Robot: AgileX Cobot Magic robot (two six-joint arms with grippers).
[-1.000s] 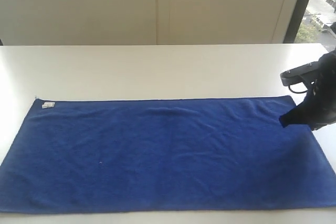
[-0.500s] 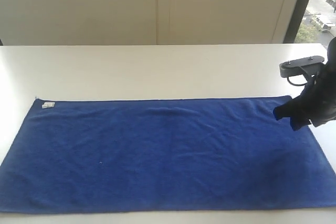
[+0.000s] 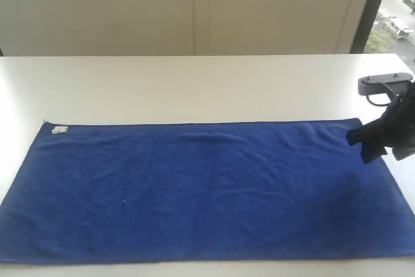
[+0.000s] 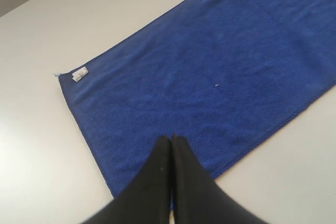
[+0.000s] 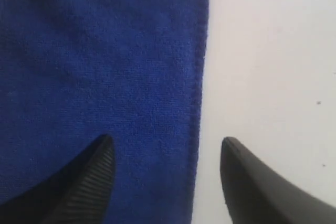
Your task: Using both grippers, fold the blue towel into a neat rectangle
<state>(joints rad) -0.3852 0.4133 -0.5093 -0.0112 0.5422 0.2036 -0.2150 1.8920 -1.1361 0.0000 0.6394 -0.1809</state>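
Pale wall panels [image 3: 97, 4] stand behind a white counter [image 3: 194, 89], and a strip of window [image 3: 395, 4] shows daylight at the far right. The blue towel [image 3: 194, 192] lies spread flat and unfolded on the near half of the counter, its long side running left to right. Its small white tag [image 3: 59, 130] sits at the far left corner. A few shallow wrinkles show along the far edge.

The right end effector [image 5: 165, 148] is at the towel's right end, close to the far right corner, with its jaws spread wide and nothing between them. In the right wrist view one finger [image 5: 89, 177] is over the blue cloth and the other over bare counter, with the towel's hem running between them. Whether either tip touches the surface cannot be told.

The left end effector [image 4: 171, 139] appears only in the left wrist view. Its tips are pressed together and empty, above the towel's left end.
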